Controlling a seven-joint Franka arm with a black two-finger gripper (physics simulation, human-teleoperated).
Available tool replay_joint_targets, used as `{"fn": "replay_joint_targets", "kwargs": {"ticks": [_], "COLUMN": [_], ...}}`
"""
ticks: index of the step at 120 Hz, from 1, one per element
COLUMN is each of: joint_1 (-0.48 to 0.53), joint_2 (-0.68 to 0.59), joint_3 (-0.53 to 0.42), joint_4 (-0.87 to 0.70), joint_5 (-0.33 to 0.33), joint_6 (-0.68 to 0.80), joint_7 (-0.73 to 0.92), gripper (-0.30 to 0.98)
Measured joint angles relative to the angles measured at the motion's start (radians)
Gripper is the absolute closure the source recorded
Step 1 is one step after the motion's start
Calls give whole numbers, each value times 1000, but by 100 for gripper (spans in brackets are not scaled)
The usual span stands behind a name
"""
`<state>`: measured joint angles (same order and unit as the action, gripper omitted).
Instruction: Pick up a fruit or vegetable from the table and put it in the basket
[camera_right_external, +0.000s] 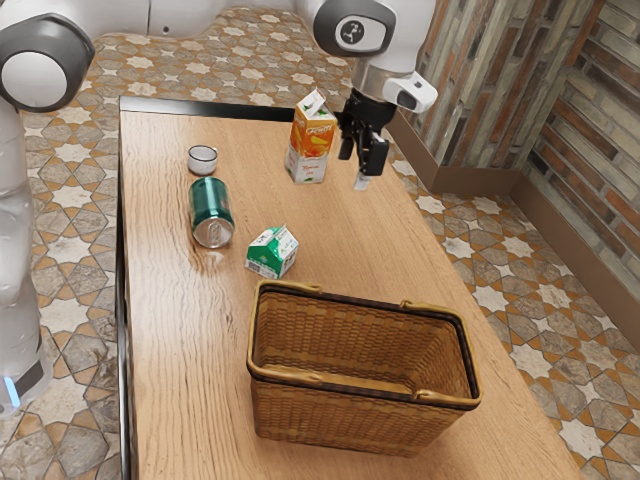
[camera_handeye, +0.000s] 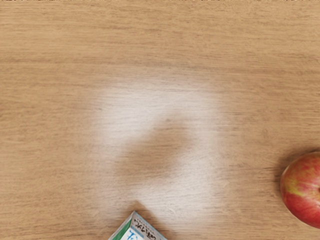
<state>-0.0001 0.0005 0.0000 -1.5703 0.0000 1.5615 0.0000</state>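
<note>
High over the far part of the table, beside the orange juice carton, my gripper hangs open, its two dark fingers apart with nothing visible between them. A red apple with a yellowish patch lies on the wood in the wrist view, partly cut off by the picture's edge and off to one side of the hand. The brown wicker basket stands upright at the near end of the table in the exterior view, its inside visible and its handles folded down on the rim.
An orange juice carton stands near the gripper. A small green-and-white carton sits between it and the basket. Toward the exterior view's left are a green can and a small white cup. A carton corner enters the wrist view.
</note>
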Motion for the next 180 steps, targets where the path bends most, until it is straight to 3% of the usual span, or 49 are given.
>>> {"fn": "replay_joint_targets", "kwargs": {"ticks": [1,5,10,16,26,73,110,137,147,166,180], "joint_1": [0,-295,-436,-493,-529,-542,-549,-562,-578,-608,-602], "joint_2": [0,97,159,190,207,237,242,235,185,-64,-112], "joint_3": [0,316,515,619,671,648,467,446,446,425,422], "joint_4": [0,135,220,264,289,315,314,311,273,20,-40], "joint_5": [0,-27,-51,-70,-86,-98,-106,-109,-97,-6,28], "joint_6": [0,-12,-25,-37,-52,-75,-74,-98,-105,-91,-75], "joint_7": [0,-1,-2,-4,-6,-4,-5,-69,-104,-171,-212], "gripper": [0,0,0,0,0,0,0,0,0,0,0]}}
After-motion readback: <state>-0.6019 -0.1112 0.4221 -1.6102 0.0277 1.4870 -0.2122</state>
